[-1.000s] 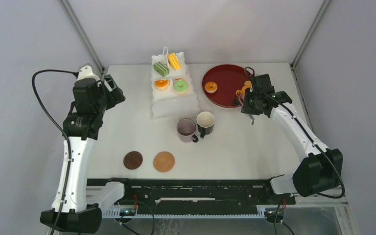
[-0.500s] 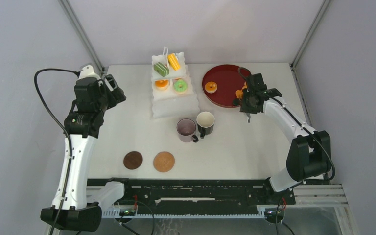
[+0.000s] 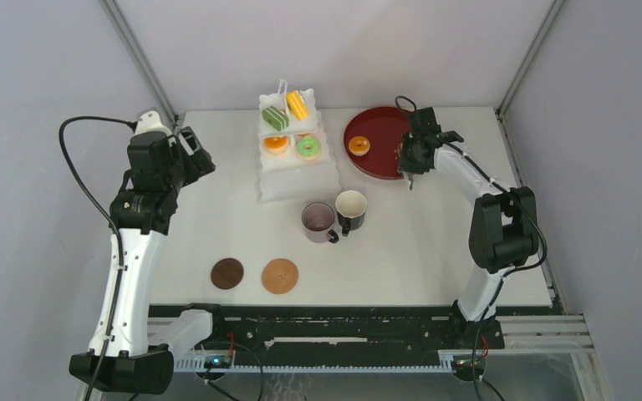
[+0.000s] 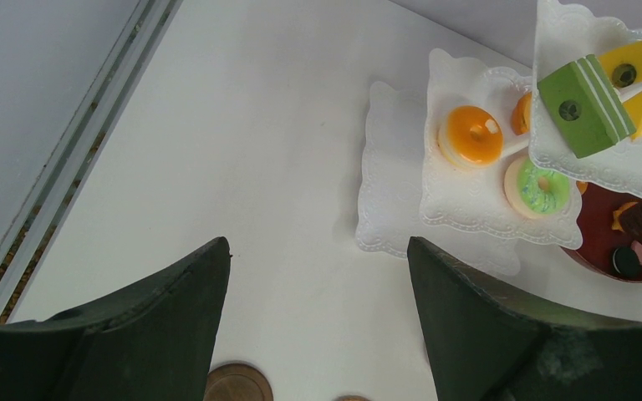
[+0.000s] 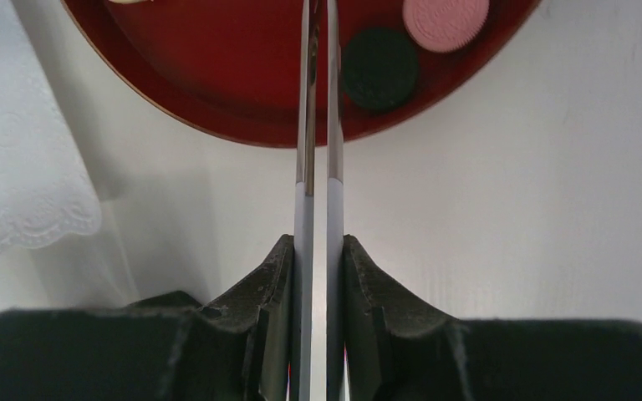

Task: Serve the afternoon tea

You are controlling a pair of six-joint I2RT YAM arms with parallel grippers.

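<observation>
The white three-tier stand (image 3: 298, 187) holds a green slice (image 3: 275, 118) and a yellow slice (image 3: 298, 104) on top, and an orange donut (image 3: 276, 144) and a green donut (image 3: 308, 147) below. Another orange pastry (image 3: 359, 147) lies on the dark red tray (image 3: 380, 125). The mauve mug (image 3: 319, 221) and black mug (image 3: 351, 209) stand together mid-table. Two brown coasters (image 3: 226, 273) (image 3: 280, 276) lie near the front. My right gripper (image 3: 408, 160) (image 5: 318, 242) is shut on the metal tongs (image 5: 318, 125), whose closed arms reach over the tray's near rim. My left gripper (image 3: 188, 154) (image 4: 318, 246) is open and empty, left of the stand (image 4: 393, 209).
In the right wrist view a black cookie (image 5: 379, 68) and a pink cookie (image 5: 445, 15) lie on the tray, right of the tongs. The stand's lace edge (image 5: 17, 184) is at the left. Metal frame rails run along the table's far corners.
My right gripper has swung left and back with the tongs, from beside the tray's right edge to its near rim. The left arm has barely moved.
</observation>
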